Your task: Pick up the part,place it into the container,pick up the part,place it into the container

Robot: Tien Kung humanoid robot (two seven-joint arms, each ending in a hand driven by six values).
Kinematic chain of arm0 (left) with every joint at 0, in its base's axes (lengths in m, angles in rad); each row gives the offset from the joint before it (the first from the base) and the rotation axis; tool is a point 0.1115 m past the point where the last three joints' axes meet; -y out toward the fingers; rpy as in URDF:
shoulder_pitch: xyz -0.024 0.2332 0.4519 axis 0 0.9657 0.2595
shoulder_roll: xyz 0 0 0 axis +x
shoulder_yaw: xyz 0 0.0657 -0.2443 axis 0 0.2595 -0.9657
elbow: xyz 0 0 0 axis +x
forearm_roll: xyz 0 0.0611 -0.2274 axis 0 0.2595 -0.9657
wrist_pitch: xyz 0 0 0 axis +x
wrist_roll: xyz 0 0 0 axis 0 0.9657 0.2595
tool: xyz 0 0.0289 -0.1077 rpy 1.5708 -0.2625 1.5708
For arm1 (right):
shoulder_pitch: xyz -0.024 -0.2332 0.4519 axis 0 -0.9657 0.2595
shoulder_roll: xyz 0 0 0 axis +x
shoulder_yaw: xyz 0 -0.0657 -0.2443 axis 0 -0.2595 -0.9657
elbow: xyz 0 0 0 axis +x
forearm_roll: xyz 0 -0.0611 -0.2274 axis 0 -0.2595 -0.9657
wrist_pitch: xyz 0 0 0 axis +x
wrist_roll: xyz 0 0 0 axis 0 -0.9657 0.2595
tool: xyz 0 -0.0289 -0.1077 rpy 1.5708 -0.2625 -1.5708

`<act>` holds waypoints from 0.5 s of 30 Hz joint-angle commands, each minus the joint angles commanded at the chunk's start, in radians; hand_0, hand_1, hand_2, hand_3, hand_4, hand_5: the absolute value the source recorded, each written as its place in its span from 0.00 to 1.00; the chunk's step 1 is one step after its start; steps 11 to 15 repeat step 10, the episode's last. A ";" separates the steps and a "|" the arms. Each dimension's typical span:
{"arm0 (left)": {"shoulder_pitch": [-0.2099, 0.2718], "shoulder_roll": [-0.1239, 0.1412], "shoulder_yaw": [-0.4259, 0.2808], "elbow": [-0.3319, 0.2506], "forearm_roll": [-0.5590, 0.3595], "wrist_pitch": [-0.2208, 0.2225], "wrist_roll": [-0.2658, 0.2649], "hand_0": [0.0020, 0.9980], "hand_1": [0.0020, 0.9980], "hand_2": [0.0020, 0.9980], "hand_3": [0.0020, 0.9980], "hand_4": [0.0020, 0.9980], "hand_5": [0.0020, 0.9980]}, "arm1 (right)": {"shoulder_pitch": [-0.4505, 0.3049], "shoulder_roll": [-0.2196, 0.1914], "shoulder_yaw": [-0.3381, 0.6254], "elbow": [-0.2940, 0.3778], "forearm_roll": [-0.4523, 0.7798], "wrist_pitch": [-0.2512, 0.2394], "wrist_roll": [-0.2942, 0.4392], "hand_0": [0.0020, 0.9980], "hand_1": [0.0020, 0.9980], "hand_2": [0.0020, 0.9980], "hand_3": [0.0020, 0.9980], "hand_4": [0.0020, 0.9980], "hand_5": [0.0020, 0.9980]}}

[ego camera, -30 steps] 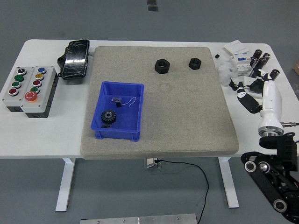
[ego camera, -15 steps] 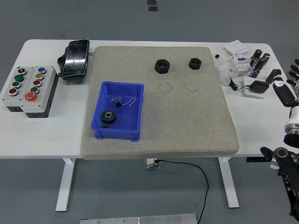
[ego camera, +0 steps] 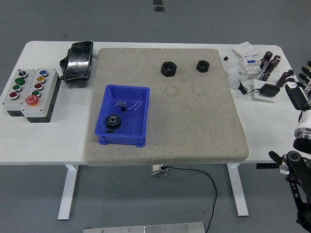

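Since a moment ago, the right hand (ego camera: 302,90) has pulled away from the table to the far right edge of the picture, and nothing else has moved. It is empty, out past the table's right end. Only part of it shows, but its fingers are open. The left hand is not in the picture.

Nearest on the tan mat (ego camera: 194,126) is the blue bin (ego camera: 142,116), toward the left. One black gear (ego camera: 112,122) lies inside it, with a small dark bit and a thin wire just behind it.

Farther back on the mat sit two black nuts, well apart from the bin. The bigger nut (ego camera: 168,69) is on the left and the smaller nut (ego camera: 202,66) is on the right. Both lie flat.

On the white table (ego camera: 48,136), left of the mat, is a grey button box (ego camera: 30,92) with coloured buttons. Behind it lies a black bag (ego camera: 77,60). At the right end is a pile of small parts and boxes (ego camera: 255,68).
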 joint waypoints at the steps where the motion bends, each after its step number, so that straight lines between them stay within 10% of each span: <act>1: 0.000 0.000 0.000 0.000 0.000 0.000 0.000 0.63 0.55 0.54 0.61 0.66 0.37 | 0.000 -0.001 -0.001 0.000 0.001 0.000 0.000 0.67 0.75 0.77 0.82 0.70 0.31; 15: -0.003 -0.002 0.004 0.000 -0.001 -0.002 -0.002 0.63 0.55 0.54 0.61 0.66 0.37 | 0.002 0.000 -0.014 0.001 0.008 0.000 0.003 0.67 0.74 0.77 0.80 0.72 0.34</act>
